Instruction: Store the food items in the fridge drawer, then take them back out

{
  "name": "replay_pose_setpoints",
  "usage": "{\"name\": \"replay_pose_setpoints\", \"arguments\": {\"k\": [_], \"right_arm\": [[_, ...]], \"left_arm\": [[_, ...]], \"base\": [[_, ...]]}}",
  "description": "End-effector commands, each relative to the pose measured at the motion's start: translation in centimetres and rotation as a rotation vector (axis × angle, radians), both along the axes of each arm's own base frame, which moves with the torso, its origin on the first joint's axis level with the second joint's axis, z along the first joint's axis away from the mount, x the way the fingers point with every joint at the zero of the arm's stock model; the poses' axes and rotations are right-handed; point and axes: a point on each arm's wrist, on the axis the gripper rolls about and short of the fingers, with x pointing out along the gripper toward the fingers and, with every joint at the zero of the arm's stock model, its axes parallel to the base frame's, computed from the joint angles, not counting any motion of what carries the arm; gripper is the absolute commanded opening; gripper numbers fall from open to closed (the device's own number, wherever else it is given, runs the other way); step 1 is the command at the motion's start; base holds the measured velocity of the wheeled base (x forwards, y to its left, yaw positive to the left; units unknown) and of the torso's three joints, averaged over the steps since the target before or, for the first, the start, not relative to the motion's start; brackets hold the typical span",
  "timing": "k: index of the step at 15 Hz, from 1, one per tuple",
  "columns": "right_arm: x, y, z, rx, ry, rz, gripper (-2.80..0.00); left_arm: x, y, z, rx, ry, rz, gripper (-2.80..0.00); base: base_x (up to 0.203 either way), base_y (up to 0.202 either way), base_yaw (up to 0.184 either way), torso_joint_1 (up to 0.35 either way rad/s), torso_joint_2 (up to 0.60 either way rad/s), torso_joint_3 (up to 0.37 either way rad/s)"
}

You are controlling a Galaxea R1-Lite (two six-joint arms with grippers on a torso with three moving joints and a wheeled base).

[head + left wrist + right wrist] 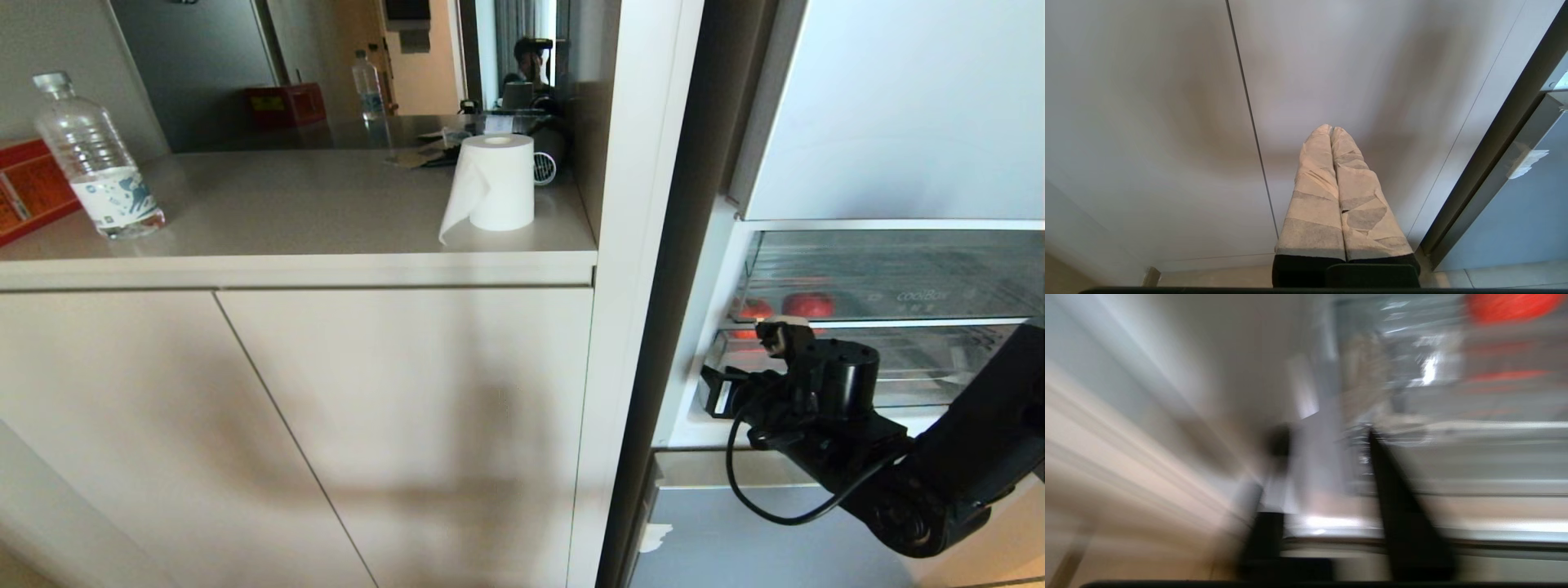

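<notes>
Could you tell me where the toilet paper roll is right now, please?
In the head view, the toilet paper roll stands upright on the countertop, near its right end beside the fridge's side wall.

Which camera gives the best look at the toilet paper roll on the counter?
The head view: the toilet paper roll stands upright on the counter, unobstructed, a loose sheet hanging down. Neither wrist view shows it.
</notes>
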Motion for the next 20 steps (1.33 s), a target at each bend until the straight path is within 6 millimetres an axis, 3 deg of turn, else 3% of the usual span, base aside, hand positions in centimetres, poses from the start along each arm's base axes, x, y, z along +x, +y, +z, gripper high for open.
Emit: {"name": "replay_pose_setpoints", "arguments": {"k": [1,6,13,16,17,20], "right_arm": [[-0.1,0.6,0.1,0.005,-0.008,0.017,-2.80],[-1.0,0.6,0.7,0.010,-0.017,0.027,-2.80],[-6.6,-0.9,1.6,-0.003,0.030,0.046,-2.80],[-6.2,-1.2,1.7,-0.004,0.024,0.032,-2.80],[-6.1,-1.4,1.6,-0.010,0.024,0.029,0.00],[-5.0,-1.7,1.5,-0.021,0.003,0.014,0.00]], "left_arm": [[0.0,0.0,0.0,0.001,0.001,0.000,-2.80],[0.0,0.0,0.0,0.000,0.001,0.000,-2.80],[0.0,0.0,0.0,0.000,0.001,0.000,-2.80],[0.0,0.0,0.0,0.000,0.001,0.002,-2.80],[0.0,0.0,0.0,0.000,0.001,0.000,-2.80],[0.0,0.0,0.0,0.001,0.001,0.000,-2.80]], "base": [[0.000,0.000,0.000,0.000,0.00,0.000],[0.000,0.000,0.000,0.000,0.00,0.000],[0.000,0.000,0.000,0.000,0.00,0.000],[0.000,0.000,0.000,0.000,0.00,0.000],[0.000,0.000,0.000,0.000,0.00,0.000],[0.000,0.000,0.000,0.000,0.00,0.000]]}}
